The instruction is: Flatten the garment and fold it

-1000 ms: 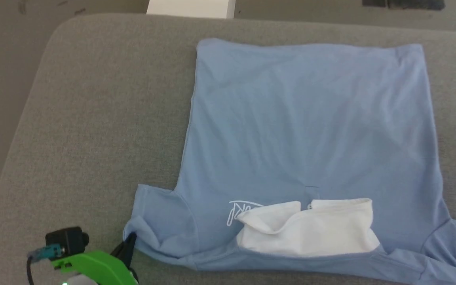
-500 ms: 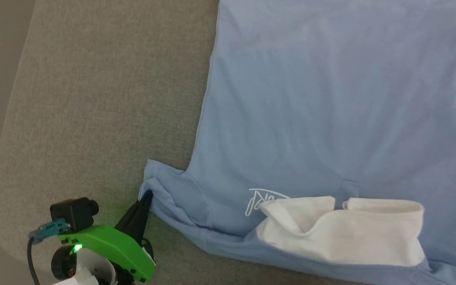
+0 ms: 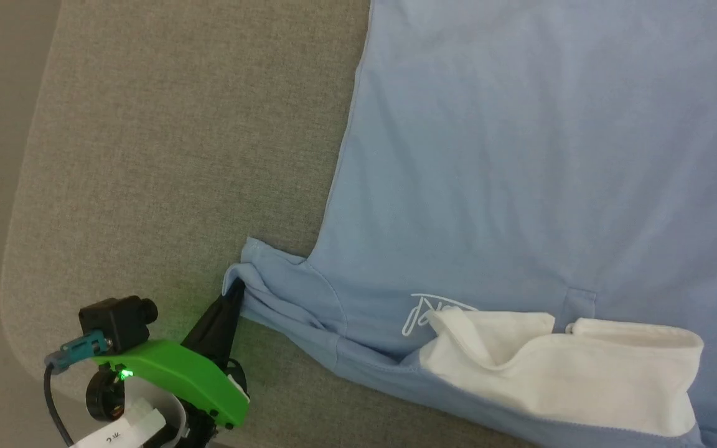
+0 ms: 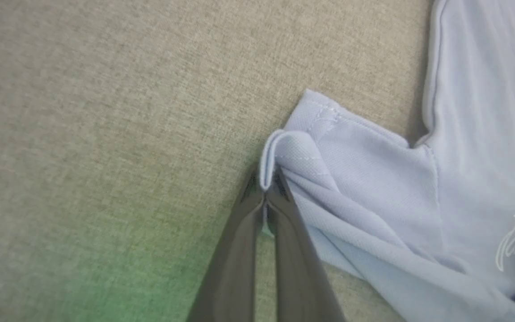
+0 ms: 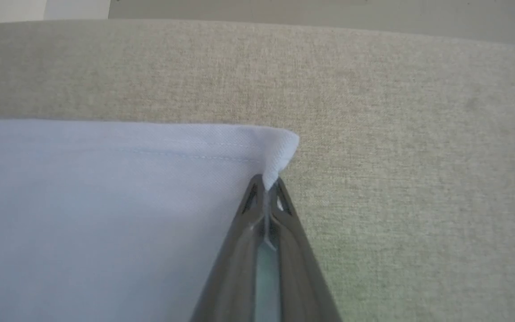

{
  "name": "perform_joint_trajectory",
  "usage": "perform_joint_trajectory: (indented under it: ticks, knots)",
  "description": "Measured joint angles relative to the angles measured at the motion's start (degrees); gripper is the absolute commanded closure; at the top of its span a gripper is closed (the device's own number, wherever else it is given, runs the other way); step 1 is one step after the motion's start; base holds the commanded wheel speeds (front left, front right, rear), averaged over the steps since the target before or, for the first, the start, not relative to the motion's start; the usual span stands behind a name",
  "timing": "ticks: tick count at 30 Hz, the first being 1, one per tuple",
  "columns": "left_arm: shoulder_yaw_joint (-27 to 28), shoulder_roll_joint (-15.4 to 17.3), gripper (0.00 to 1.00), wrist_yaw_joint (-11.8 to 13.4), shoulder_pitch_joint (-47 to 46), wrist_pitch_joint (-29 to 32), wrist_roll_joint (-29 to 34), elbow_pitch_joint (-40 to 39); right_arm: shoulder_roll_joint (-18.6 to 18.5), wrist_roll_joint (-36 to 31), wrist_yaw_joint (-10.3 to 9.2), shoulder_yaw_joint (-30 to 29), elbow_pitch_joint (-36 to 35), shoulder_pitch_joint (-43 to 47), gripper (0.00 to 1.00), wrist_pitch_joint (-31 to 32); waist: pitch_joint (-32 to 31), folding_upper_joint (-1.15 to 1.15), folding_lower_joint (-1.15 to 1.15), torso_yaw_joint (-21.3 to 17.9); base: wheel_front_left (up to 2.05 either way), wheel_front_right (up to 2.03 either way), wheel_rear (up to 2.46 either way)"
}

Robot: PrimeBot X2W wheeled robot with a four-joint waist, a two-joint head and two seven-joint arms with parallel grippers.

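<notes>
Left gripper [image 3: 237, 291] sits low at left, green wrist housing [image 3: 172, 373] behind it, dark fingers slanting up and right. Its jaws are pinched on the folded sleeve hem [image 4: 284, 152] of the garment [image 3: 520, 155]. Right gripper [image 5: 266, 185] lies along the cloth, jaws clamped on a hem corner [image 5: 282, 150]. Garment lies spread on grey fabric surface [image 3: 165, 155]. White script mark [image 3: 436, 308] beside white panel [image 3: 557, 373]: unreadable.

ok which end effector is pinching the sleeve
The left end effector, shut on the bunched sleeve of the garment; the right end effector grips a flat hemmed corner instead.
</notes>
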Motion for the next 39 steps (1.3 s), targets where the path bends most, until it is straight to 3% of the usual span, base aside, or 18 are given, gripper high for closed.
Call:
perform_joint_trajectory:
  ticks: [4, 10, 13, 17, 22, 33, 36, 37, 38, 39]
  knots:
    - [0.1, 0.0, 1.0, 0.0, -0.1, -0.1, 0.0, 1.9, 0.3, 2.0, 0.01, 0.8, -3.1, 5.8, 1.0, -14.3, -2.2, 0.0, 0.0, -0.4, 0.0, 0.0, 0.0]
    - [0.5, 0.7, 1.0, 0.4, 1.4, 0.5, 0.0, 4.1, 3.7, 5.6, 0.01, -0.9, -5.7, 17.1, 1.0, -35.7, -7.5, 0.0, 0.0, -1.9, 0.0, 0.0, 0.0]
    - [0.6, 1.3, 1.0, 0.7, 3.4, 1.4, 0.0, 4.4, 4.9, 5.9, 0.02, -2.1, -6.9, 22.7, 1.0, -42.6, -10.6, 0.0, 0.0, -3.0, 0.0, 0.0, 0.0]
    - [0.7, 2.0, 1.0, 1.4, 6.1, 2.6, 0.0, 4.0, 6.4, 6.3, 0.02, -5.1, -9.0, 30.0, 1.0, -46.4, -14.9, 0.0, -0.01, -4.8, 0.0, 0.0, 0.0]
    - [1.1, 2.4, 1.0, 2.1, 8.2, 3.6, -0.2, 2.5, 8.8, 6.6, 0.02, -9.4, -11.2, 38.6, 1.0, -42.9, -18.9, 0.0, -0.01, -8.0, 0.0, 0.0, 0.0]
    - [1.7, 3.7, 1.0, 3.0, 9.6, 5.1, -0.2, 0.4, 15.6, 8.3, 0.02, -17.5, -12.1, 50.9, 1.0, -13.4, -23.8, 0.0, -0.01, -16.2, 0.0, 0.0, 0.0]
    - [1.5, 3.8, 1.0, 3.1, 9.6, 5.2, -0.2, 0.2, 16.3, 8.8, 0.02, -17.9, -12.0, 52.0, 1.0, -8.3, -24.8, 0.0, -0.01, -17.4, 0.0, 0.0, 0.0]
    - [1.4, 3.8, 1.0, 3.1, 9.6, 5.4, -0.2, 0.2, 16.5, 8.8, 0.02, -17.9, -12.2, 52.1, 0.83, -7.6, -25.1, 0.0, -0.01, -17.7, 0.0, 0.0, 0.0]
    - [1.3, 3.8, 1.0, 3.1, 9.6, 5.4, -0.2, 0.2, 16.5, 8.8, 0.02, -17.6, -12.4, 52.2, 0.51, -7.2, -25.3, 0.0, -0.01, -17.9, 0.0, 0.0, 0.0]
    - [1.2, 3.8, 1.0, 3.2, 9.6, 5.6, -0.2, 0.2, 16.6, 8.8, 0.02, -16.9, -12.9, 52.5, 0.0, -7.2, -25.5, 0.0, -0.01, -18.1, 0.0, 0.0, 0.0]
